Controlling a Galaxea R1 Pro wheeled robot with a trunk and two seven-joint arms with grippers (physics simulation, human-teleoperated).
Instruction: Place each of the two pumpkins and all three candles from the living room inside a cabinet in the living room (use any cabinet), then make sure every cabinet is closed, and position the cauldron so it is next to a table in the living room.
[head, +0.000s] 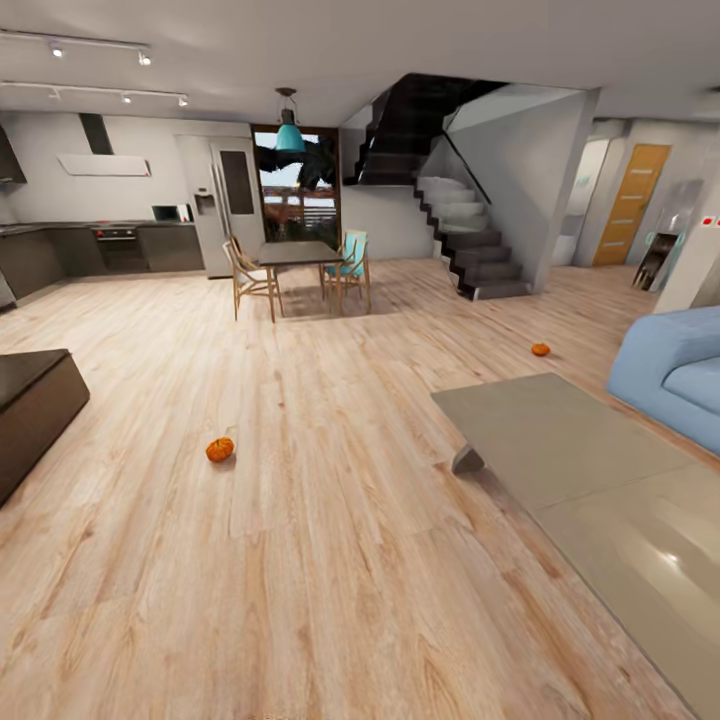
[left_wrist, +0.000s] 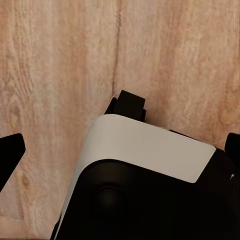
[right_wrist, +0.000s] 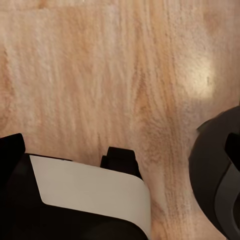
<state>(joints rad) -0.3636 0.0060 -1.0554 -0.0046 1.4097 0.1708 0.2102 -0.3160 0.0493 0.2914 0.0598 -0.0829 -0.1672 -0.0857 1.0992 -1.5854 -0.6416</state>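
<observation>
Two orange pumpkins lie on the wood floor: one (head: 220, 449) at left of centre, the other (head: 540, 349) farther off, beyond the table's far end. The grey glossy table (head: 560, 450) stretches along the right. A low dark-brown cabinet (head: 35, 395) stands at the left edge, its fronts shut as far as I can see. The candles are out of view, but the cauldron shows in part at the right edge of my right wrist view. My left gripper (left_wrist: 120, 152) hangs open over bare floor, its fingertips (left_wrist: 10, 155) wide apart. My right gripper (right_wrist: 120, 147) is open too, above floor and part of my own body.
A blue sofa (head: 670, 375) sits behind the table at the right. A dining table with chairs (head: 300, 255), the kitchen units (head: 120, 248) and a staircase (head: 470, 240) line the back. Wide open floor lies between me and the near pumpkin.
</observation>
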